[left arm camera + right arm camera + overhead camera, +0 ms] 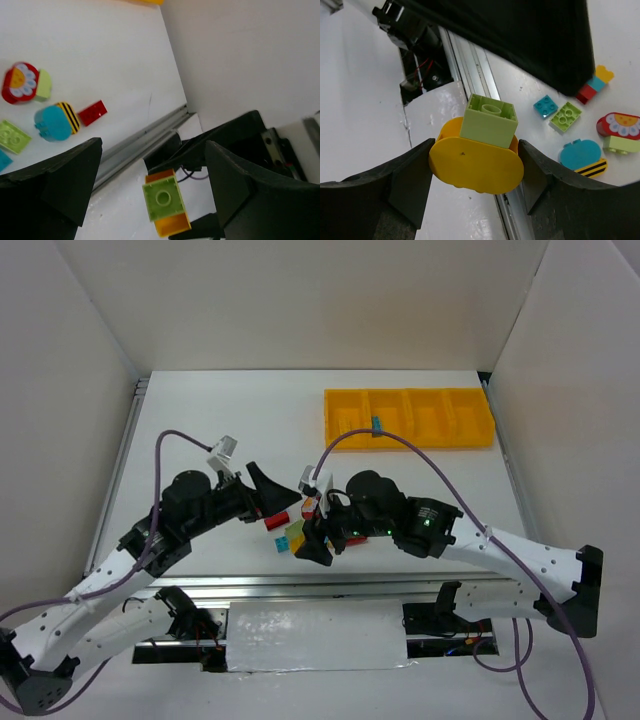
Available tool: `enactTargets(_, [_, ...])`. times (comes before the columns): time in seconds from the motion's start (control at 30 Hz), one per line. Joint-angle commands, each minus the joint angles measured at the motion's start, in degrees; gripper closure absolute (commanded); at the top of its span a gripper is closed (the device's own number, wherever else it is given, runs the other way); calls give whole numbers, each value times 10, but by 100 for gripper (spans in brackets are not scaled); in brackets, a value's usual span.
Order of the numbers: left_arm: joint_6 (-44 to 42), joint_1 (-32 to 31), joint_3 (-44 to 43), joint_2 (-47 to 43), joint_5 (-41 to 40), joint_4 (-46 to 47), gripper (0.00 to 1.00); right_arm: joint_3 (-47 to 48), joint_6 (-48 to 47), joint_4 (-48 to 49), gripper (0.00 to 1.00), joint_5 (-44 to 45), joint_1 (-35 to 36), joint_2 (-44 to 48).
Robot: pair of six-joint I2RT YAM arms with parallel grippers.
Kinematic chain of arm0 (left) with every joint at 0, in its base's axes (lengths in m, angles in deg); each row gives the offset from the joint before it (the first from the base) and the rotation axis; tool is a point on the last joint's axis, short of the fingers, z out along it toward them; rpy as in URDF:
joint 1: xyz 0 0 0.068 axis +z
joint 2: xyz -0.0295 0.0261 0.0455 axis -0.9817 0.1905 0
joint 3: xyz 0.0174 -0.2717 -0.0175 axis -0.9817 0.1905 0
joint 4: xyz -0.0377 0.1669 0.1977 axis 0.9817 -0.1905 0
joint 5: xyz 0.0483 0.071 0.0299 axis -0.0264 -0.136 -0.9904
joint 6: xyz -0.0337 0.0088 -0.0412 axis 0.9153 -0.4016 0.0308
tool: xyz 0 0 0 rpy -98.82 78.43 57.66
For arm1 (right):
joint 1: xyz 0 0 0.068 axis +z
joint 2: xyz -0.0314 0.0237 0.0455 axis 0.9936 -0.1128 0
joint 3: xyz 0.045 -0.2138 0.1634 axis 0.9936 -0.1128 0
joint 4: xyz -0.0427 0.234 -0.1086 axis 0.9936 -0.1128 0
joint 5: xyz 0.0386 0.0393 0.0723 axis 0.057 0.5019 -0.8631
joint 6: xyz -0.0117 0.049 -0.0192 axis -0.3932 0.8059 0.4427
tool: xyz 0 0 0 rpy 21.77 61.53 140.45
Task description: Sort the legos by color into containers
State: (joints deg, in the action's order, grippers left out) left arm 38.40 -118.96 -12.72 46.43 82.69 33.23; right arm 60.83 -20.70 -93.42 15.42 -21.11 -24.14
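My right claw point(475, 175) is clamped on a yellow rounded lego point(470, 170) with a light-green brick point(489, 119) stacked on top, over the table's near edge. My left claw point(152, 180) is spread wide. Loose legos point(292, 532) lie between my claws. The yellow tray point(450, 444) sits far right.

Legos point(292, 535) near, yellow tray point(465, 441) far right

White surface point(250, 410). Yellow four-compartment tray point(440, 443) sits at far right. Loose legos are clustered near the front edge:
- blue square brick point(546, 106) just beside green plate point(565, 116)
- red flower round point(620, 124) against pale green block point(621, 145)
- teal bee-striped piece point(580, 154) nearby
- red flat brick point(93, 112) close to that
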Motion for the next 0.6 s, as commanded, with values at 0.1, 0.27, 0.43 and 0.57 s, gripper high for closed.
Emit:
enactTargets(0.1, [52, -1, 53, 17, 91, 104, 7, 19, -24, 19, 100, -3, 15, 5])
enactTargets(0.27, [54, -2, 69, 3, 95, 108, 11, 15, -24, 25, 100, 47, 15, 8])
enactTargets(0.43, [57, -3, 72, 2, 114, 121, 17, 25, -25, 21, 100, 69, 15, -11])
enactTargets(0.57, [54, -7, 74, 7, 123, 136, 30, 33, -24, 24, 100, 86, 15, -20])
